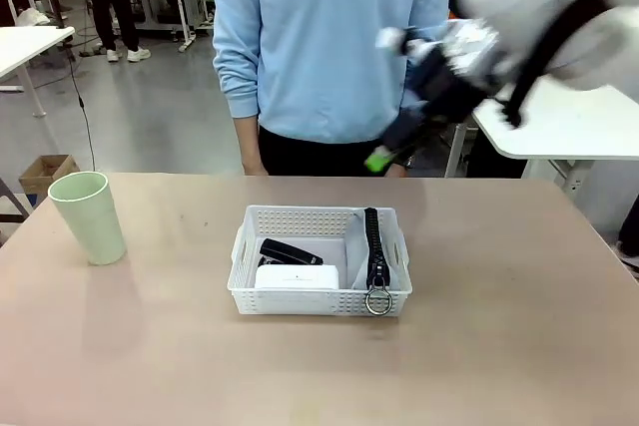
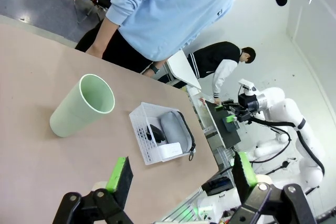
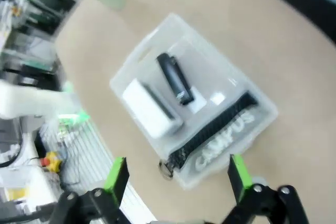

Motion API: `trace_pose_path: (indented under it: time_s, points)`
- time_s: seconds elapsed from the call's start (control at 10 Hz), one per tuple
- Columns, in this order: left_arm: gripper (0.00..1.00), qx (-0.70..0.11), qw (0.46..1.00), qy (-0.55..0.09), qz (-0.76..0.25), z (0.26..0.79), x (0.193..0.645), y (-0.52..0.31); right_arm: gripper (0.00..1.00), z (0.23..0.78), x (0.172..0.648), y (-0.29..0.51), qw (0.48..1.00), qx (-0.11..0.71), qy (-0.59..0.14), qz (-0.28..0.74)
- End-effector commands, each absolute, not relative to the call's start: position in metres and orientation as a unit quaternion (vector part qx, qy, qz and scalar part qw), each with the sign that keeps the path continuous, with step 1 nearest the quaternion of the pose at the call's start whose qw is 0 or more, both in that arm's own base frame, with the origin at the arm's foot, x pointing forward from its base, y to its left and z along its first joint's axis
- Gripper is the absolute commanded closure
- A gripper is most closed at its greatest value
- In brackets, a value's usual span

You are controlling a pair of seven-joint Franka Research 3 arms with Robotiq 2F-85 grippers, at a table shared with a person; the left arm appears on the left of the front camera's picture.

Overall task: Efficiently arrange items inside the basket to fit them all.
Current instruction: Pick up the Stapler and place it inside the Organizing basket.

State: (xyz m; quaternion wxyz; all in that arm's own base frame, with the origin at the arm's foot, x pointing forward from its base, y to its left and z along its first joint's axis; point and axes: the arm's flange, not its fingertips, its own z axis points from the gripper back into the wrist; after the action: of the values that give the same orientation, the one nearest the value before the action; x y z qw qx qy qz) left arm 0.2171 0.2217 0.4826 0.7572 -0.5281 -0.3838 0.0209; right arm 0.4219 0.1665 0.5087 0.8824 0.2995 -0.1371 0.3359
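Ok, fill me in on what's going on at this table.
The basket sits mid-table with the pouch on edge along one side and the white box and black object beside it. The cup stands outside on the table, not yet packed. The right gripper hangs open above the basket, holding nothing. The left gripper is open and empty too, held high over the table. The person stands at the far edge, hands off the items.
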Motion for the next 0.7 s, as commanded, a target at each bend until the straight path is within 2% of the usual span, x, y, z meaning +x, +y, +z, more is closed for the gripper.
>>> trace_pose_path:
  time_s: [0.0, 0.3, 0.5, 0.6]
  points:
    - [0.0, -0.532, 0.75, -0.393, 0.014, 0.484, 0.217, 0.221, 0.0, 0.485, 0.419, 0.053, 0.876, 0.394, -0.091, 0.262]
    - [0.0, -0.532, 0.75, -0.393, 0.014, 0.484, 0.217, 0.221, 0.0, 0.436, 0.387, -0.082, 0.824, 0.535, -0.093, 0.163]
    - [0.0, -0.532, 0.75, -0.393, 0.014, 0.484, 0.217, 0.221, 0.0, 0.387, 0.357, -0.16, 0.756, 0.638, -0.125, 0.074]
    - [0.0, -0.532, 0.75, -0.393, 0.014, 0.484, 0.217, 0.221, 0.0, 0.363, 0.344, -0.183, 0.738, 0.659, -0.142, 0.028]
